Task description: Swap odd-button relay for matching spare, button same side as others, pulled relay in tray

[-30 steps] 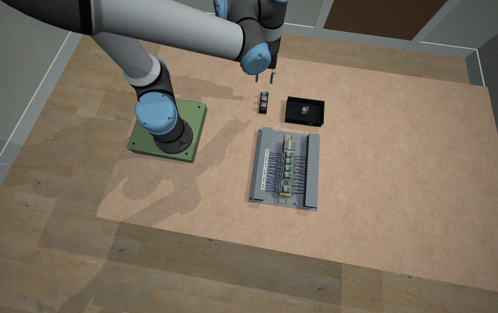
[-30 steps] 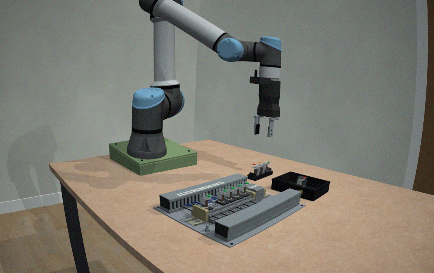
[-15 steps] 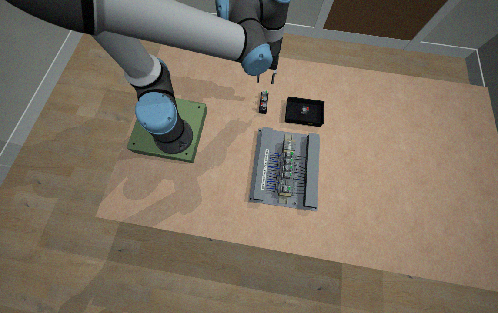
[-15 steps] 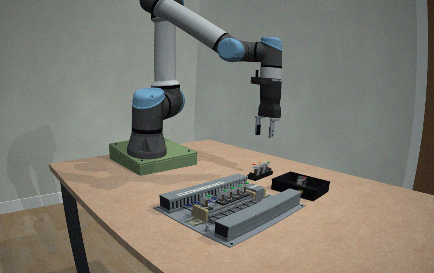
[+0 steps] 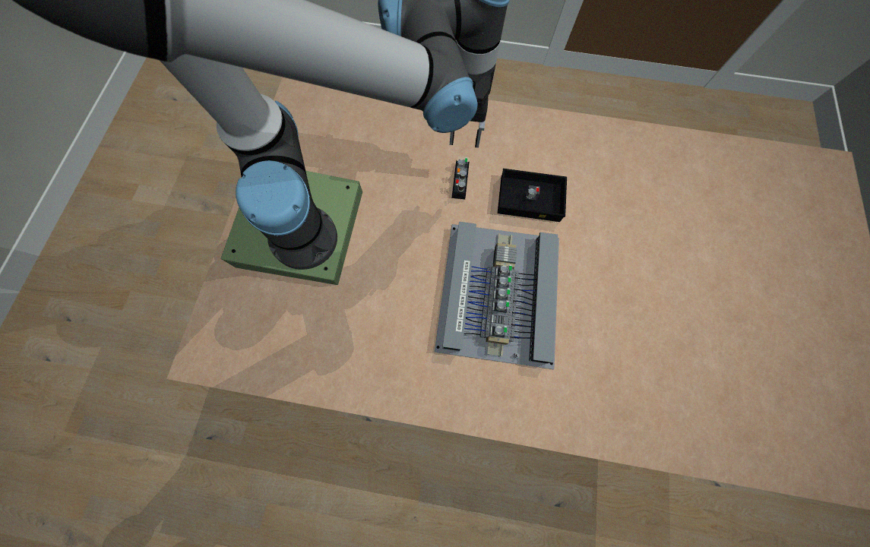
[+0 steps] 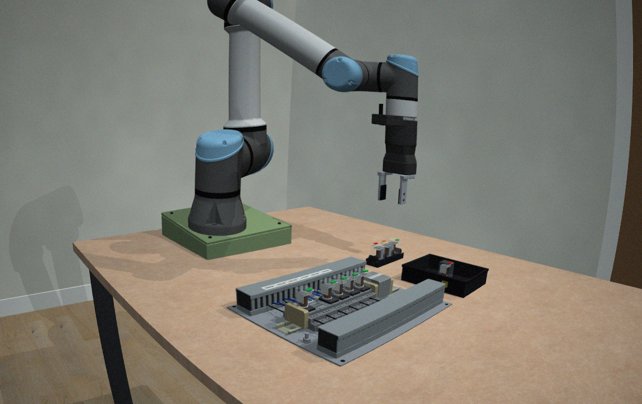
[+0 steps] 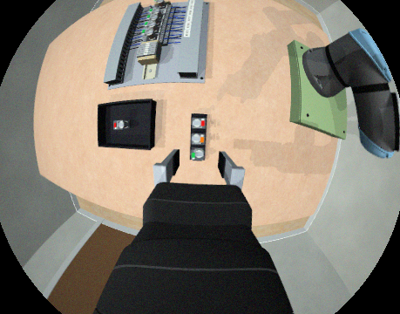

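My gripper [image 5: 464,139] [image 6: 391,197] [image 7: 199,158] is open and empty, hanging high above the black spare holder [image 5: 459,193] [image 6: 376,261]. The holder carries three spare relays with green, orange and red buttons. The green-button spare [image 5: 463,163] [image 6: 394,245] [image 7: 198,153] is at the end nearest my fingers. A relay with a red button [image 5: 532,192] [image 6: 445,266] [image 7: 119,124] lies in the black tray [image 5: 532,216] [image 6: 463,287] [image 7: 101,125]. On the grey panel [image 5: 444,321] [image 6: 383,311] [image 7: 121,58] the relays in the row have green buttons. One socket [image 5: 499,317] [image 6: 319,297] in the row stands empty.
The arm's green base plate [image 5: 343,203] [image 6: 243,240] [image 7: 307,93] is left of the holder. Two long grey wire ducts flank the relay row on the panel. The tray stands just right of the holder, behind the panel.
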